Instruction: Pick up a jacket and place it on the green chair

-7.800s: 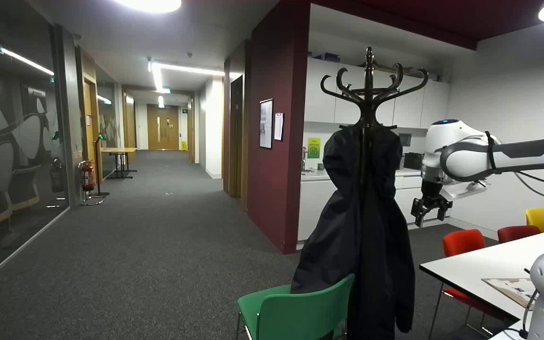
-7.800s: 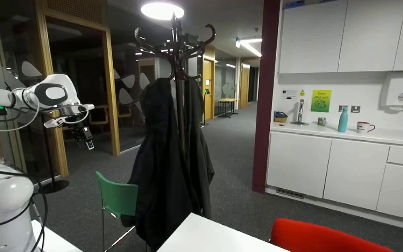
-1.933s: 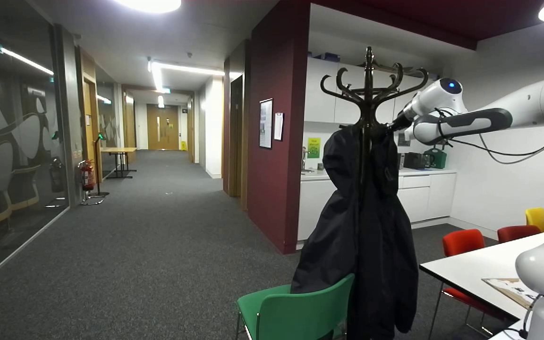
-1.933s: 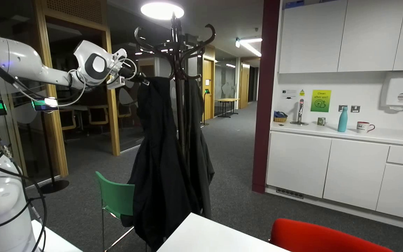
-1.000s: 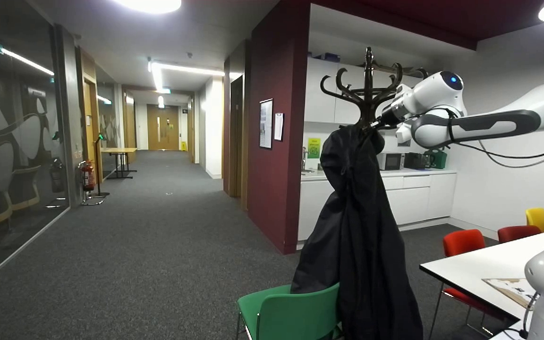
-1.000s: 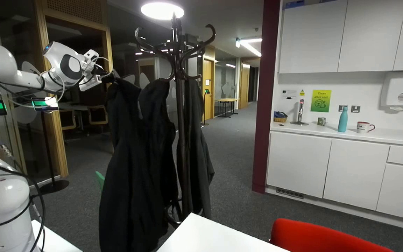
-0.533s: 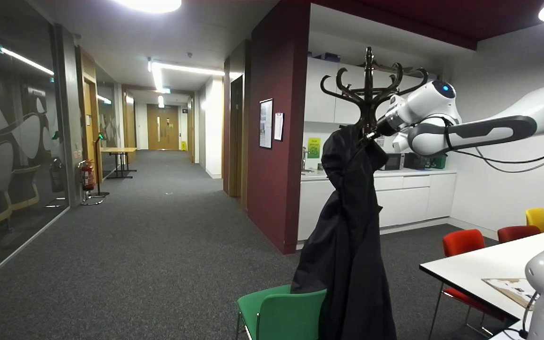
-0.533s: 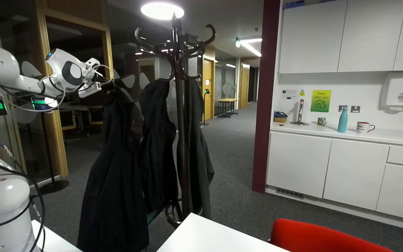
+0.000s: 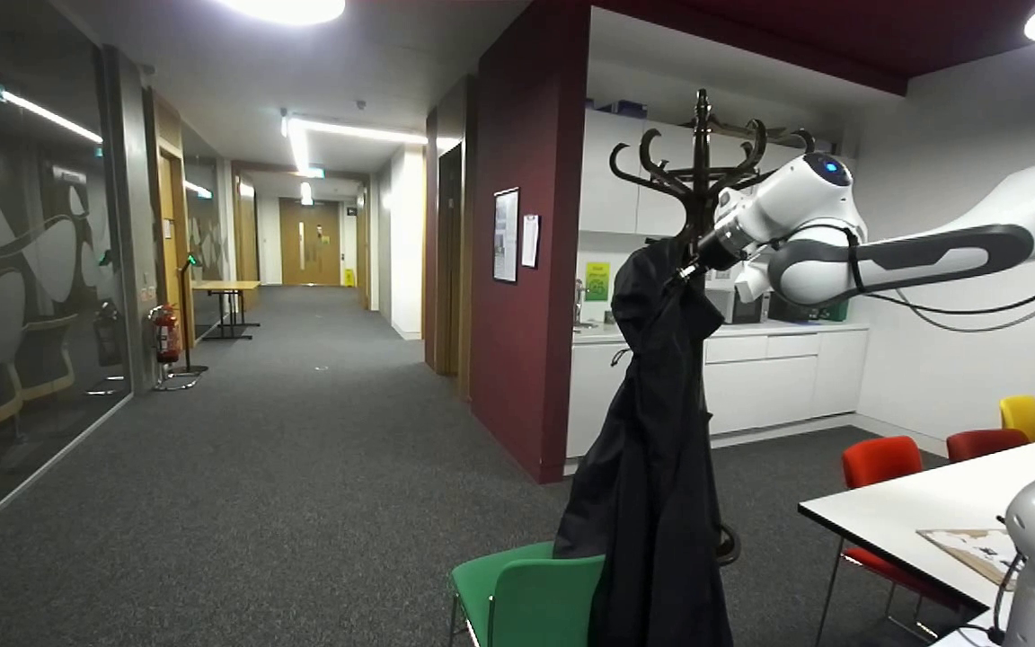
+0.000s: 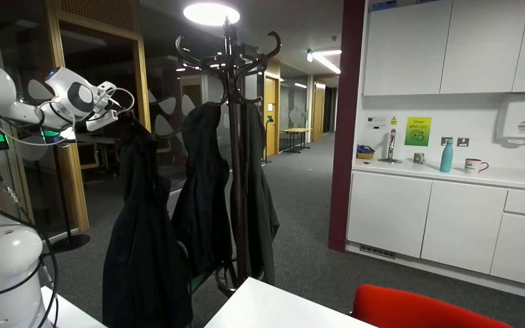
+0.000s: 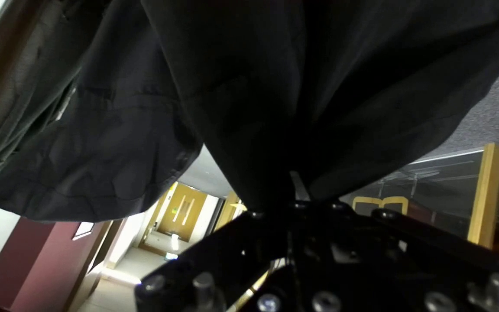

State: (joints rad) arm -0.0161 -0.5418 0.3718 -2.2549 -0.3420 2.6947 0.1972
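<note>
My gripper (image 10: 128, 119) is shut on the top of the black jacket (image 10: 146, 246), which hangs limp below it, apart from the coat stand. In the wrist view the jacket (image 11: 254, 95) fans out from between the fingertips and fills the upper middle. Its lower end runs past the bottom edge in both exterior views. The green chair (image 9: 540, 602) stands low, beside the hanging cloth, which covers part of its backrest in an exterior view. From the opposite side the green chair (image 10: 198, 279) is almost wholly hidden behind black cloth.
The dark coat stand (image 10: 231, 75) rises close by, with another black garment (image 10: 205, 182) and a dark grey one (image 10: 258, 205) hanging on it. A white table (image 9: 949, 512) and a red chair (image 9: 881, 463) are near the arm. Kitchen cupboards (image 10: 390, 209) line the wall.
The gripper was empty in the oldest frames. It has since taken the jacket's top and drawn it off the stand. Over the last second, gripper and jacket moved left and slightly down in both exterior views.
</note>
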